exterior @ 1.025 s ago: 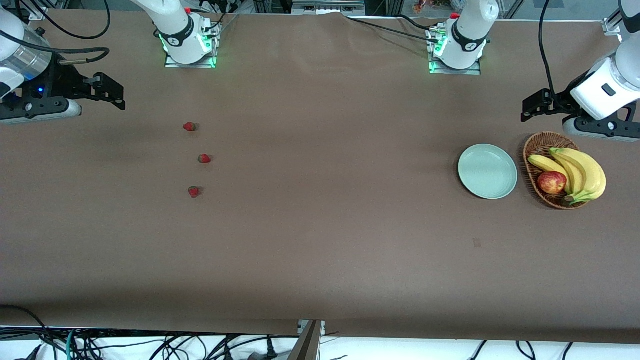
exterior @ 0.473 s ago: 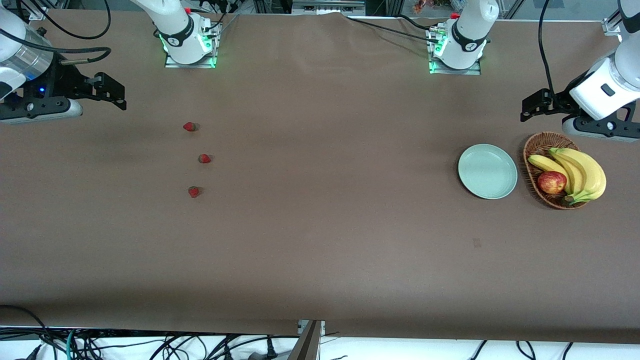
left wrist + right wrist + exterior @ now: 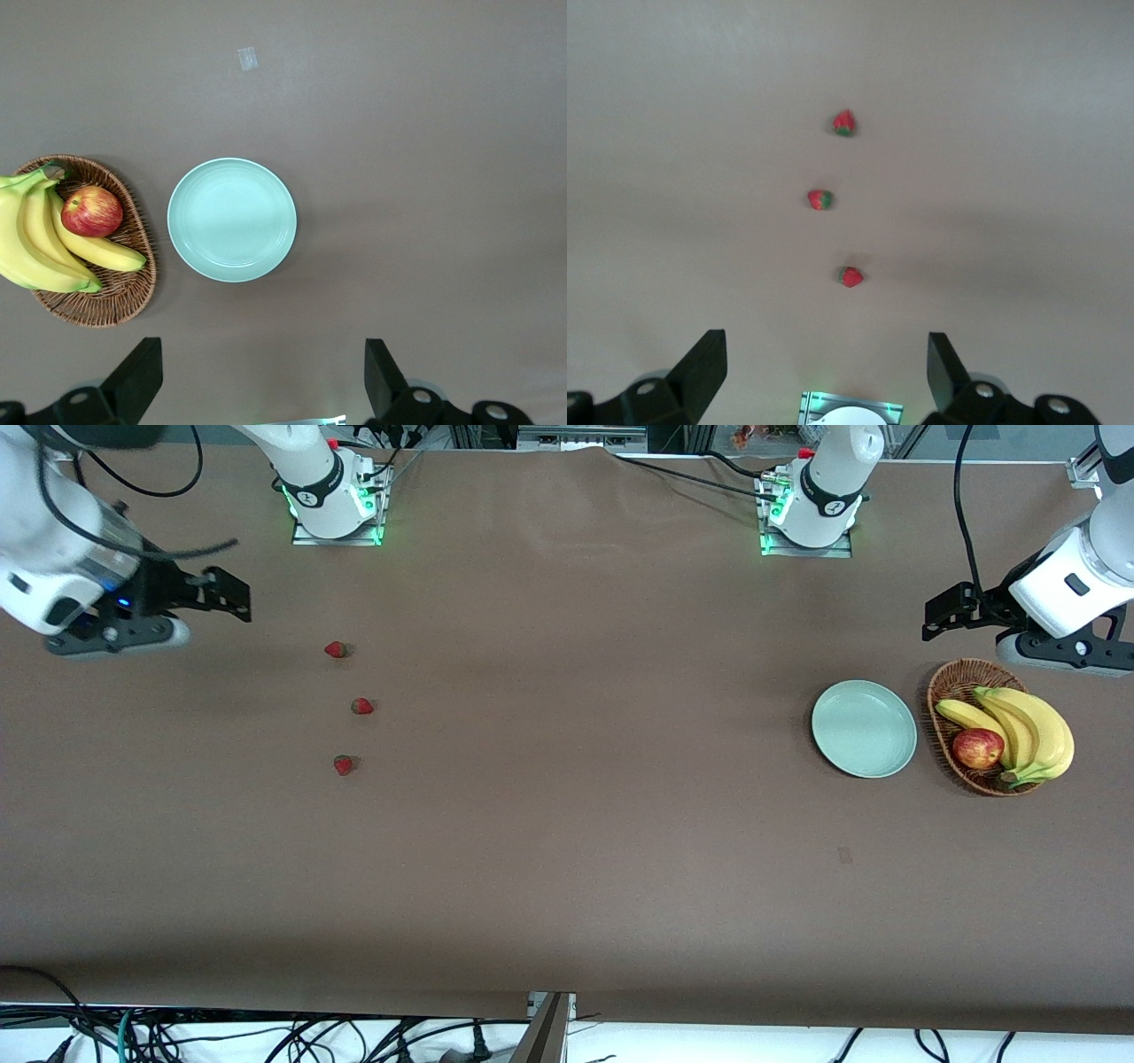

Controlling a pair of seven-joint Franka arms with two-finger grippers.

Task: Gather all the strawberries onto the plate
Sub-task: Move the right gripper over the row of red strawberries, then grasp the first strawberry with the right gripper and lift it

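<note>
The three strawberries are all lying loose on the table (image 3: 567, 886) toward the right arm's end, strung in a short line and well apart from each other: the farthest strawberry (image 3: 336, 650), the middle strawberry (image 3: 361, 707) and the nearest strawberry (image 3: 344, 765), the last one sitting closest to the front camera. The plate (image 3: 864, 728) is sitting empty toward the left arm's end, well apart from the berries and just beside a wicker basket (image 3: 948, 682) that is holding bananas (image 3: 1032, 731) and an apple (image 3: 978, 748). So nothing is collected yet; by my reading all three pick-and-carry trips are waiting to be done, each one spanning a little under half of the table's length. The right tool (image 3: 232, 595) is hanging wide open and empty above the table near the edge where the bases stand, close to the farthest strawberry. The left tool (image 3: 946, 613) is waiting, also open and empty, over the table beside the basket.
</note>
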